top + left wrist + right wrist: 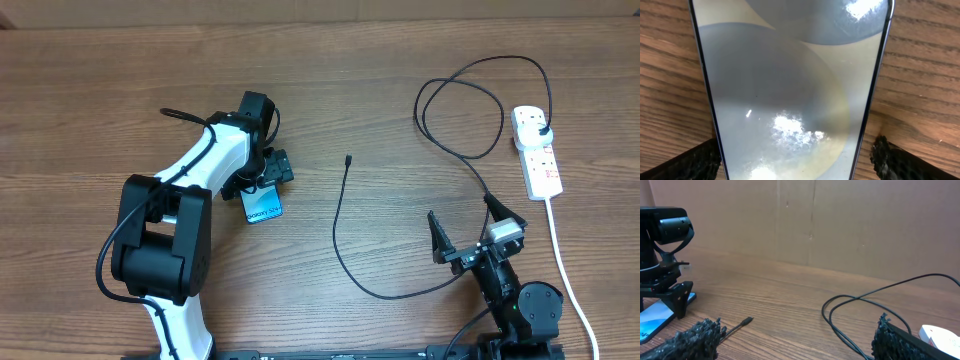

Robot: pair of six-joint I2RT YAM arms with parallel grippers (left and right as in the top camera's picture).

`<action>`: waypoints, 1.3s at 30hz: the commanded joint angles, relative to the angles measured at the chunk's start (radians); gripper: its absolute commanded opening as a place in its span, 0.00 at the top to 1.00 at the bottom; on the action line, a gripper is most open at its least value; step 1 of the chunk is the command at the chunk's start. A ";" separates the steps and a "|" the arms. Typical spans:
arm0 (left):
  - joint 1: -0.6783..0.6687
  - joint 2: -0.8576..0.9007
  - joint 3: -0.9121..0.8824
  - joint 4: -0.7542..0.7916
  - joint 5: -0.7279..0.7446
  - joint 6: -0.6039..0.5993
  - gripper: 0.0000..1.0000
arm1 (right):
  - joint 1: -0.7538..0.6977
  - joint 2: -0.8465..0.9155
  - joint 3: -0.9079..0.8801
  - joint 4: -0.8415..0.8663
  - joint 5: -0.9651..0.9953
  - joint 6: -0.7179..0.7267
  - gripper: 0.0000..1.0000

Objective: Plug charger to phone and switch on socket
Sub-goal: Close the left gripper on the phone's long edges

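Observation:
The phone point(264, 208) lies flat on the wooden table, light blue screen up. My left gripper point(266, 178) is low over its far end, open, one finger on each side. In the left wrist view the phone point(790, 90) fills the frame between the fingers point(795, 160), with a gap at the right finger. The charger's small tip point(347, 158) lies free mid-table, and its thin black cable point(340, 250) curves to a black plug point(541, 129) seated in the white socket strip point(540, 165). My right gripper point(466, 232) is open and empty, and the cable passes beside it.
The socket's thick white cord point(570, 275) runs toward the front edge at the right. The charger cable makes loose loops point(470, 100) at the back right. In the right wrist view point(795, 335) a cardboard wall point(840, 225) stands behind the table.

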State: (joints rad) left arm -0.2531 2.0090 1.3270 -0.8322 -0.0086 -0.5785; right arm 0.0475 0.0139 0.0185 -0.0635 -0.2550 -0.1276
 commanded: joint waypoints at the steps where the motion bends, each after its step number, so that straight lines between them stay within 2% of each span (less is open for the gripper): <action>1: 0.014 0.036 -0.010 0.018 0.050 -0.028 0.00 | 0.003 -0.011 -0.011 0.006 0.003 -0.001 0.00; 10: 0.013 0.048 -0.010 0.018 0.032 -0.080 0.00 | 0.003 -0.011 -0.011 0.006 0.003 -0.001 0.00; 17: 0.013 0.050 -0.010 -0.010 -0.036 -0.074 0.00 | 0.003 -0.011 -0.011 0.006 0.003 -0.001 0.00; 21: 0.013 0.059 -0.010 -0.021 -0.027 -0.072 0.00 | 0.003 -0.011 -0.011 0.006 0.003 -0.001 0.00; 31: 0.013 0.148 -0.010 -0.025 -0.013 -0.072 0.08 | 0.003 -0.011 -0.011 0.006 0.003 -0.001 0.00; 37: 0.014 0.170 -0.009 -0.030 -0.017 -0.068 0.19 | 0.003 -0.011 -0.011 0.006 0.003 -0.001 0.00; 39: 0.014 0.170 -0.008 -0.031 -0.017 -0.068 0.20 | 0.003 -0.011 -0.011 0.006 0.003 -0.001 0.00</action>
State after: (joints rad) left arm -0.2470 2.0537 1.3773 -0.8799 -0.0158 -0.6373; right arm 0.0475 0.0139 0.0185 -0.0635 -0.2550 -0.1276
